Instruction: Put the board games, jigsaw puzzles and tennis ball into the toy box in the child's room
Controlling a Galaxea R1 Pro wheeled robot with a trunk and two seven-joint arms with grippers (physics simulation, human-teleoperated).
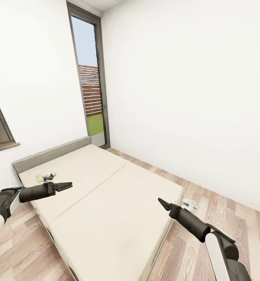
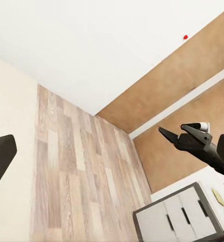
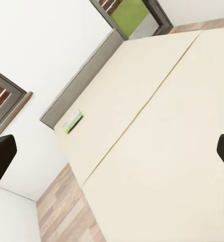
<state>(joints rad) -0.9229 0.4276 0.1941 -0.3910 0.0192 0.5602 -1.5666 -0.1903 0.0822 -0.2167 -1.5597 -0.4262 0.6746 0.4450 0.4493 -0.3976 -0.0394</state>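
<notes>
Room: you face a narrow corner with white walls, a wood-plank floor (image 1: 207, 210) and a tall dark-framed window (image 1: 91, 74) that looks onto a slatted fence and grass.
Bed: the bed (image 1: 106, 203) lies low in front of you, its plain beige mattress split by a seam, with a grey headboard (image 1: 48, 155) along the window wall.
Board game: one flat box with green and white print (image 1: 46, 176) lies on the mattress close to the headboard, just beyond your left claw. From the head camera it is too small to read.
Left gripper: your left gripper (image 1: 66, 185) hangs over the headboard end of the bed, fingers wide open and empty.
Right gripper: your right gripper (image 1: 163, 203) hovers at the bed's right edge; fingers wide open, nothing in them.
White item: the small white object (image 1: 190, 203) seen against the planks beside the bed is part of your own right arm, at the wrist.
Right wrist camera: it gives you the same box as a thin green-and-white slab (image 3: 72, 121) flat by the headboard.
Left wrist camera: it gives you a grey cabinet front (image 2: 179, 219) under a light top, and your right gripper (image 2: 184, 132) in front of a brown wall panel.
</notes>
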